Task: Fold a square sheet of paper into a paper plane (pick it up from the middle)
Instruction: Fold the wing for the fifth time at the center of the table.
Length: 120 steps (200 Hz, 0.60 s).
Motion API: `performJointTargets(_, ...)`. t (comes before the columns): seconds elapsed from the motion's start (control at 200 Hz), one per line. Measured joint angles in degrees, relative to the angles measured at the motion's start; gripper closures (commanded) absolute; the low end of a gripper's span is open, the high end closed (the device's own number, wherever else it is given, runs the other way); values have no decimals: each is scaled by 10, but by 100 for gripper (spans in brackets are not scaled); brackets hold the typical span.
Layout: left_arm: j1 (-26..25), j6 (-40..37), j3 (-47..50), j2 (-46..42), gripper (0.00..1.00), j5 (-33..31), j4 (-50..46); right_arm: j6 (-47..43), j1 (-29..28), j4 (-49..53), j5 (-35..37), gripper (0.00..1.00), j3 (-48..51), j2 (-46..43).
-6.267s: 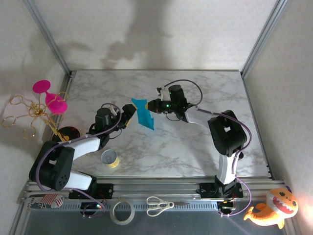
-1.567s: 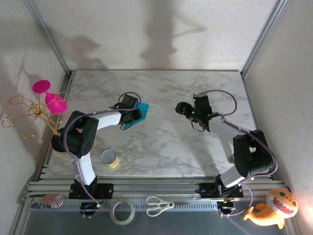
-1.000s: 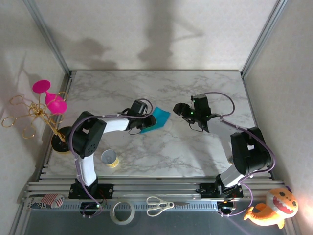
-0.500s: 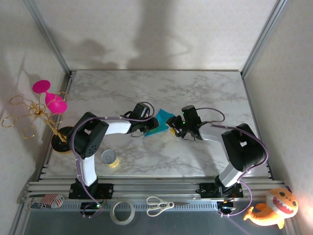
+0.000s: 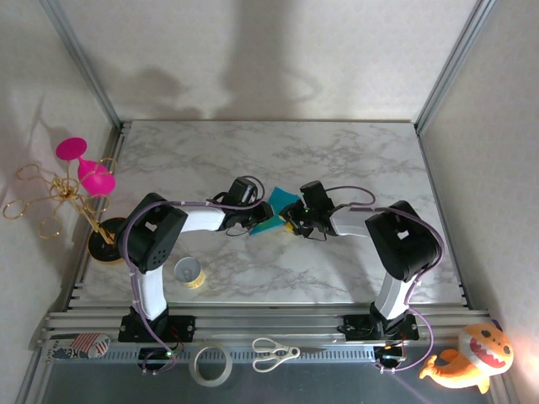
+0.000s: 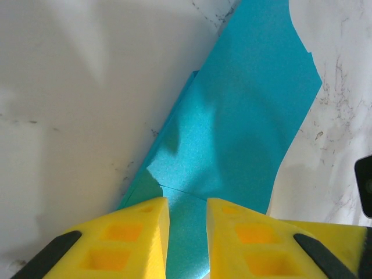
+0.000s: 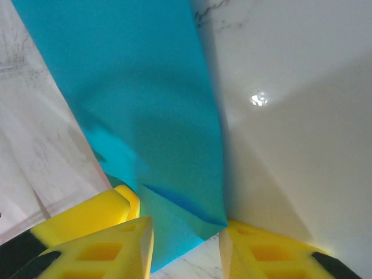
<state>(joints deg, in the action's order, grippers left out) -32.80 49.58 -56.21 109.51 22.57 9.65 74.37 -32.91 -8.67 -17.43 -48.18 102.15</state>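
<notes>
Left wrist view, left gripper (image 6: 187,204): we read the yellow fingers as drawn close on the near end of the teal sheet of paper (image 6: 244,110), which rises out of the narrow gap between them.
Right wrist view, right gripper (image 7: 183,232): the jaws stand apart astride one corner of the sheet. We cannot tell whether the pads press on it. A finger of the left gripper shows just beside them.
Sheet condition: not a flat square. A crease and doubled layers show near the left fingers, and the outline is a long slanted strip.
Sheet location: in the top external view it sits between the two grippers, over the middle of the marble table (image 5: 354,151).
Step in hand: we judge this a mid-fold, two-point hold, well short of a finished dart.
Next move: the right gripper needs a firm pinch on its corner before either arm pulls. The two holds sit close together, so motion should be slight and coordinated to avoid a tear or a skewed crease.
</notes>
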Motion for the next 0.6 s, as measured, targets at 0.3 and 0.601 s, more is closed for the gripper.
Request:
performJointTargets(0.3, 0, 3, 1, 0, 76, 2, 3, -8, 0, -17, 9, 71, -4, 2)
performJointTargets(0.601, 8, 23, 17, -1, 76, 19, 34, -12, 0, -61, 33, 71, 35, -38)
